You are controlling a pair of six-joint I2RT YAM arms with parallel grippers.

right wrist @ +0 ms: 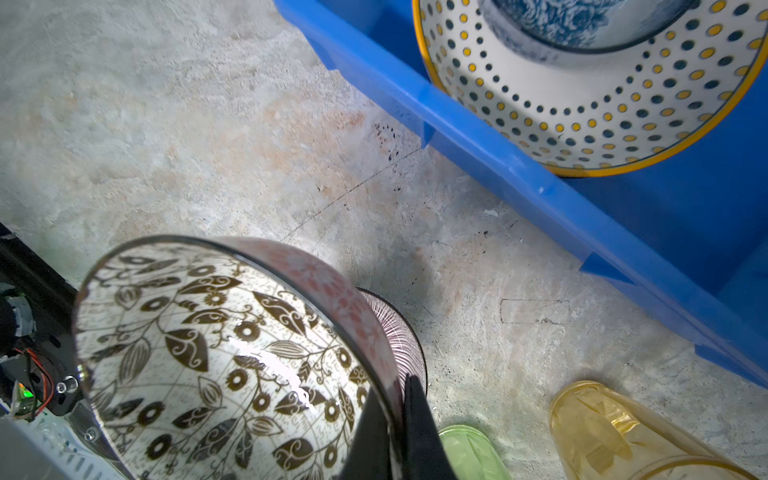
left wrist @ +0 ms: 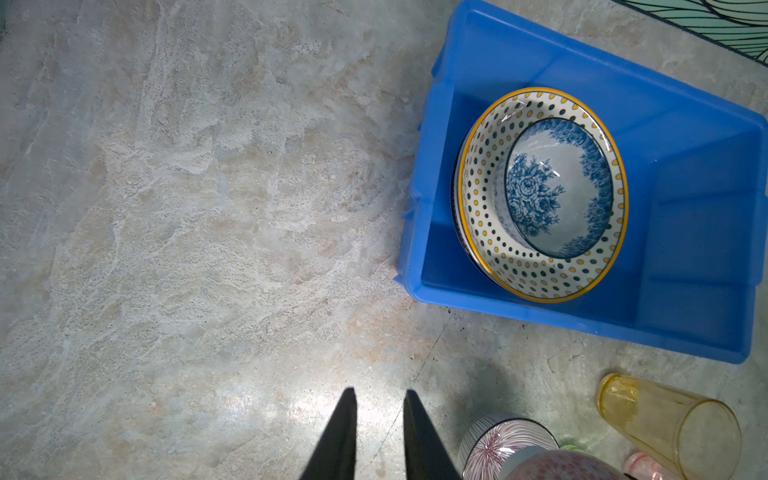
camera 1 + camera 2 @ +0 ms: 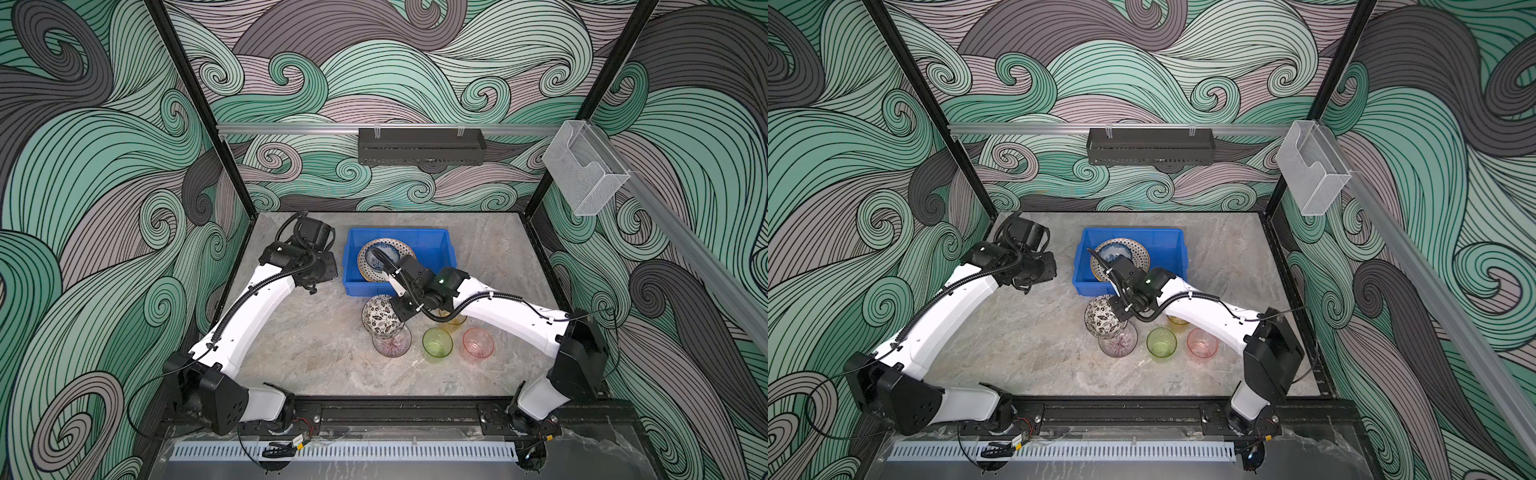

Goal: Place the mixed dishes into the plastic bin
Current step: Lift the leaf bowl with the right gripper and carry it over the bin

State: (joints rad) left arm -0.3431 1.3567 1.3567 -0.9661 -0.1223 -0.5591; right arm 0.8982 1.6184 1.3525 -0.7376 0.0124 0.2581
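Observation:
The blue plastic bin (image 3: 395,230) (image 2: 428,174) holds a dotted plate (image 2: 478,199) with a blue-floral bowl (image 2: 552,187) sitting in it. My right gripper (image 1: 399,384) is shut on the rim of a leaf-patterned bowl (image 1: 199,357) (image 3: 380,320), which hangs tilted just in front of the bin. Under it a striped bowl (image 3: 392,343) (image 1: 409,332) rests on the table. Green (image 3: 437,344), pink (image 3: 478,343) and orange (image 3: 455,319) cups stand to their right. My left gripper (image 2: 380,392) (image 3: 311,286) hovers left of the bin, open a little and empty.
A black perforated tray (image 3: 422,145) hangs on the back wall and a clear holder (image 3: 584,174) on the right rail. The right arm (image 3: 498,307) stretches over the orange cup. Bare marble table (image 3: 299,332) lies at front left.

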